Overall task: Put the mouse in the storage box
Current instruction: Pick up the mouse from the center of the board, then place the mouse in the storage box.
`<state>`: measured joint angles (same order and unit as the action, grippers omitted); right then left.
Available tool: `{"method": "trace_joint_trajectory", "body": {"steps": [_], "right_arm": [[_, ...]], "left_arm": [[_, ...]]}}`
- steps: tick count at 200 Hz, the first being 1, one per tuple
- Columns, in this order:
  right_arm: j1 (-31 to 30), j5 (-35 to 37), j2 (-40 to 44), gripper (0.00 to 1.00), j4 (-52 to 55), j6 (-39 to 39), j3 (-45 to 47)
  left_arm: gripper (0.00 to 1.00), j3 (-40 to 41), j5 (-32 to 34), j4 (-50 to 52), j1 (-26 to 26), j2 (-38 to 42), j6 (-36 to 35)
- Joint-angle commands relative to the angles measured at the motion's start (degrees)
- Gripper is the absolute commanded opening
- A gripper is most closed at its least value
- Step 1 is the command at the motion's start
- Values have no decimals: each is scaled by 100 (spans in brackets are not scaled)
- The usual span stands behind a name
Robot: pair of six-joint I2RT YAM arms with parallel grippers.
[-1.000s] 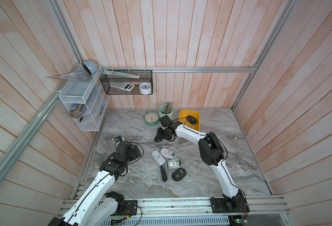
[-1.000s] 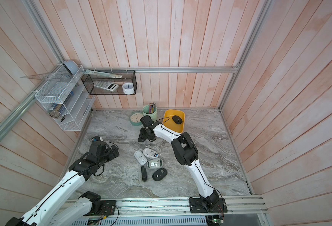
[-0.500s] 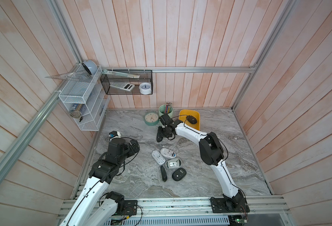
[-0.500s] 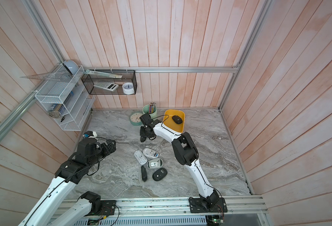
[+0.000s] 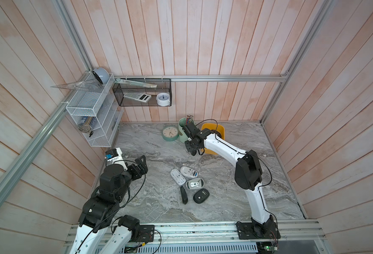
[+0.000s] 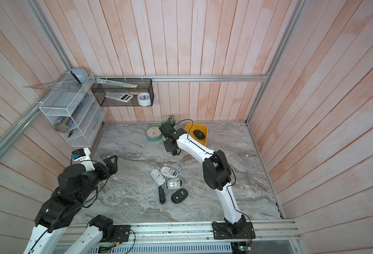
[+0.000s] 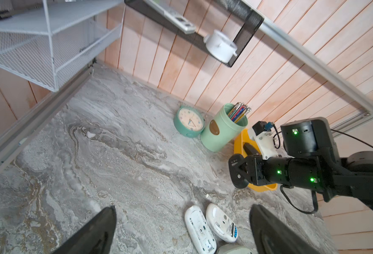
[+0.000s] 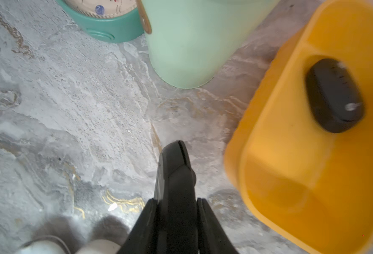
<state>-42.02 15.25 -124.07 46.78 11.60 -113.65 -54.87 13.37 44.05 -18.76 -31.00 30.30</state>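
rounded yellow storage box (image 8: 280, 176), oval black mouse (image 8: 335, 96)

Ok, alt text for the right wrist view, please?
The right hand is shut on a narrow black plastic object, probably a mouse, above a grey marble tabletop. Beside it, a shallow yellow plastic tub holds a black oval mouse.

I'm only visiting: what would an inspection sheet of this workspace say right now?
Surface: marble tabletop, grey-veined.
Job's things: black mouse lies in the storage box; white mouse, grey mouse and others cluster mid-table.
Clutter: green clock and pen cup beside the box.
Grippers: left gripper open, empty; right gripper shut on another black mouse.
Cables: cable hangs looped behind the right gripper.
Surroundings: wire rack and mesh basket, wall-mounted.
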Motion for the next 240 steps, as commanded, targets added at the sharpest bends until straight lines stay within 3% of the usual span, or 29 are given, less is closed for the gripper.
{"method": "trace_joint_trajectory", "body": {"steps": [1, 28, 77, 142, 240], "right_arm": [[-8, 782, 509, 10, 185, -1174, 335], [155, 1116, 985, 10, -199, -1763, 842], [699, 1897, 1073, 10, -779, -2740, 1442], [1104, 2404, -114, 10, -1021, -3402, 592], [1335, 2307, -1148, 10, -1319, -3723, -219]], "left_arm": [[100, -317, 388, 185, 22, 195, -556], [100, -292, 786, 223, 29, 387, -911], [100, 242, 687, 64, 22, 468, -974], [100, 281, 746, 78, 22, 591, -956], [100, 293, 900, 108, 24, 680, -899]]}}
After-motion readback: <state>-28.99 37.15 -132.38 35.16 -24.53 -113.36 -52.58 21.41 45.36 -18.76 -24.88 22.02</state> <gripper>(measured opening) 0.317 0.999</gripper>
